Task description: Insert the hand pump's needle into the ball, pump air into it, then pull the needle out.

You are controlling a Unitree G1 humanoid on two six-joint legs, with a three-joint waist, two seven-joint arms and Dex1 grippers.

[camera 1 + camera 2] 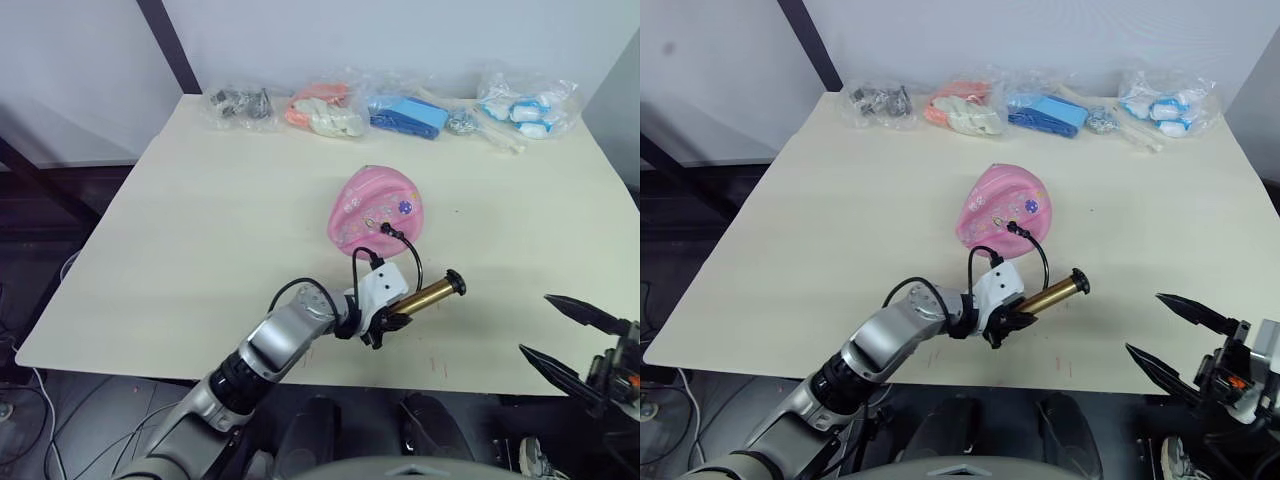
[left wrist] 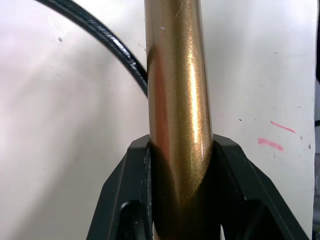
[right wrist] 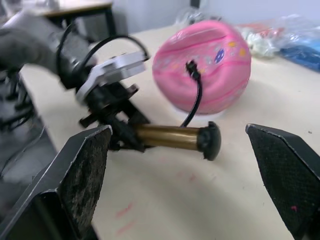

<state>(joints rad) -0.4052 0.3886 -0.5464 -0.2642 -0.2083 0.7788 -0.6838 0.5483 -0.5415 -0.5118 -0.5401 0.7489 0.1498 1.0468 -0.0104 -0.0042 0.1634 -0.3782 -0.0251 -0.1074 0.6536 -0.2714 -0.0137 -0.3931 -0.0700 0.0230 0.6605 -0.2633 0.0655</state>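
The pink ball (image 1: 376,207) sags on the table's middle, its cartoon band facing me. The hose's black fitting (image 1: 386,229) sits against the ball's near side; the needle itself is hidden there. From it the thin black hose (image 1: 413,262) loops down to the hand pump (image 1: 428,293), whose gold barrel lies just above the table with its black knob (image 1: 456,283) pointing right. My left gripper (image 1: 385,322) is shut on the barrel's left end, as the left wrist view shows (image 2: 177,165). My right gripper (image 1: 560,335) hangs open over the table's near right part, apart from the pump.
Several clear bags line the table's far edge: dark parts (image 1: 238,104), orange and white pieces (image 1: 325,112), a blue item (image 1: 408,115), blue-white pieces (image 1: 525,105). Faint red marks (image 1: 437,365) show near the front edge. Bare tabletop (image 1: 200,240) spreads left of the ball.
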